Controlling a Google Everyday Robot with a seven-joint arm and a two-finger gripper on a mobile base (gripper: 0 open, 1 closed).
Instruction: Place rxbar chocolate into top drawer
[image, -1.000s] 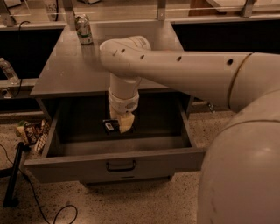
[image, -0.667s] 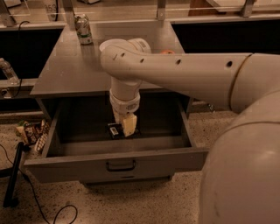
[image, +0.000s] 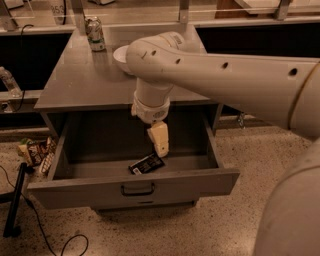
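Observation:
The top drawer (image: 75, 190) of the grey cabinet is pulled wide open, with its dark pull handle (image: 137, 190) at the centre of the front panel. The rxbar chocolate (image: 146, 163), black with a small white patch, lies flat on the drawer floor near the front, slightly angled. My gripper (image: 160, 142) hangs down into the drawer from the arm, just above and behind the bar's right end. It is open and holds nothing. One cream finger (image: 159, 137) shows, and the other is hidden behind it.
On the cabinet top stand a soda can (image: 94, 34) at the back left and a white bowl (image: 120, 54), partly hidden by my arm. Colourful snack packets (image: 35, 151) lie on the floor left of the drawer. A black stand and cable (image: 15, 200) are at lower left.
The bar was held at the gripper beside the finger. It now lies on the drawer floor below the gripper, which has moved slightly up and to the right.

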